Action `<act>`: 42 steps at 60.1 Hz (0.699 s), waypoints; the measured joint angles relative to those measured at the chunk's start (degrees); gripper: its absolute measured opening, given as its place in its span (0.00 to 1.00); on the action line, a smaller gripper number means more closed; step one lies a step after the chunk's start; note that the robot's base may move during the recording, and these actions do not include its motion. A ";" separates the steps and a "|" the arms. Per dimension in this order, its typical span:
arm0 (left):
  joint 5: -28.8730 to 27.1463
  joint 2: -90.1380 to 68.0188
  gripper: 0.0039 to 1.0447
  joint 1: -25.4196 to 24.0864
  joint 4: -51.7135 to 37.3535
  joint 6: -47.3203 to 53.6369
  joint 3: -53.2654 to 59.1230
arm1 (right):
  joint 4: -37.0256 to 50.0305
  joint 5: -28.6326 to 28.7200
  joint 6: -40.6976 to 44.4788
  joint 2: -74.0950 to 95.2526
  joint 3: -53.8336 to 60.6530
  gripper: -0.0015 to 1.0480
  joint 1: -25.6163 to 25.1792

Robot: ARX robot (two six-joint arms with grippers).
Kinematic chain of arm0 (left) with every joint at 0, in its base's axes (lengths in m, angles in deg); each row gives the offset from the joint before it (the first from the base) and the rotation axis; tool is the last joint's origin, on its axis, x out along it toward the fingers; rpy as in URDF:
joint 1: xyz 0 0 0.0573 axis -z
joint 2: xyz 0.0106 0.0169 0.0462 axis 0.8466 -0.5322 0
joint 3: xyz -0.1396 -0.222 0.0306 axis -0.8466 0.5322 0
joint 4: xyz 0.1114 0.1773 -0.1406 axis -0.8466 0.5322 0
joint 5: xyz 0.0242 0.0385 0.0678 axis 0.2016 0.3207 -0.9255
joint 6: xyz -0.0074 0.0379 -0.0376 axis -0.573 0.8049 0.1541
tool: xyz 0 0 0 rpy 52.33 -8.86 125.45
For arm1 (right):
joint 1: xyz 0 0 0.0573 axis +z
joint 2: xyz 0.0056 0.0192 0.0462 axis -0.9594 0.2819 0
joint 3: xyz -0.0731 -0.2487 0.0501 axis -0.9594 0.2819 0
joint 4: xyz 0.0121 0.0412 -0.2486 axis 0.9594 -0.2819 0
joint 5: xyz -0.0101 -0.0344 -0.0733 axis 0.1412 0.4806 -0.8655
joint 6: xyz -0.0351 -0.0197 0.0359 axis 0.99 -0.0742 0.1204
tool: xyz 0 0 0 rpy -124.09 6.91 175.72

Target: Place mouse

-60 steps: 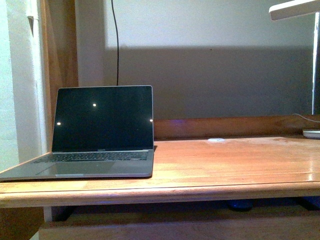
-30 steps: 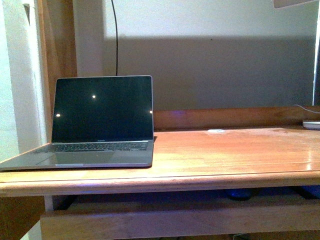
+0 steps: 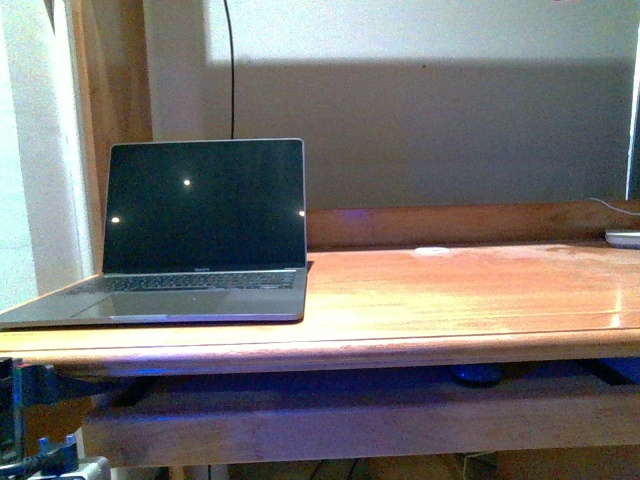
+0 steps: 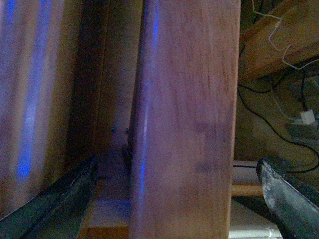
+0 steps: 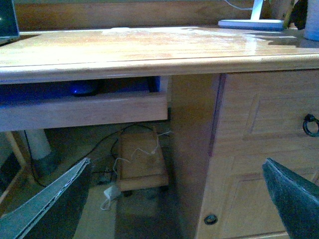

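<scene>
The mouse [image 3: 475, 375] is a small dark domed oval. It lies on the pull-out tray [image 3: 350, 420] under the desktop, right of centre in the front view. It also shows in the right wrist view [image 5: 82, 89], in the shadow under the desk top. My right gripper [image 5: 177, 163] is open and empty, low in front of the desk, well below and to the right of the mouse. My left gripper [image 4: 177, 164] is open and empty, with a vertical wooden board [image 4: 184, 119] close between its fingers. I cannot tell whether it touches the board.
An open laptop [image 3: 190, 235] with a dark screen stands on the left of the wooden desk [image 3: 450, 300]. A small flat white disc [image 3: 432, 250] lies at the back. A lamp base [image 5: 249, 22] stands far right. Drawers with a ring pull [image 5: 310, 125] and cables [image 5: 134, 149] are below.
The front view has sunk: the desk and laptop sit higher in the picture, the tray under the desk shows more, and part of my left arm has come in at the bottom left.
</scene>
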 joint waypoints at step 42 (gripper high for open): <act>-2.56 6.91 0.93 5.92 32.17 -10.16 -2.05 | 0.00 0.00 0.00 0.00 0.00 0.99 0.00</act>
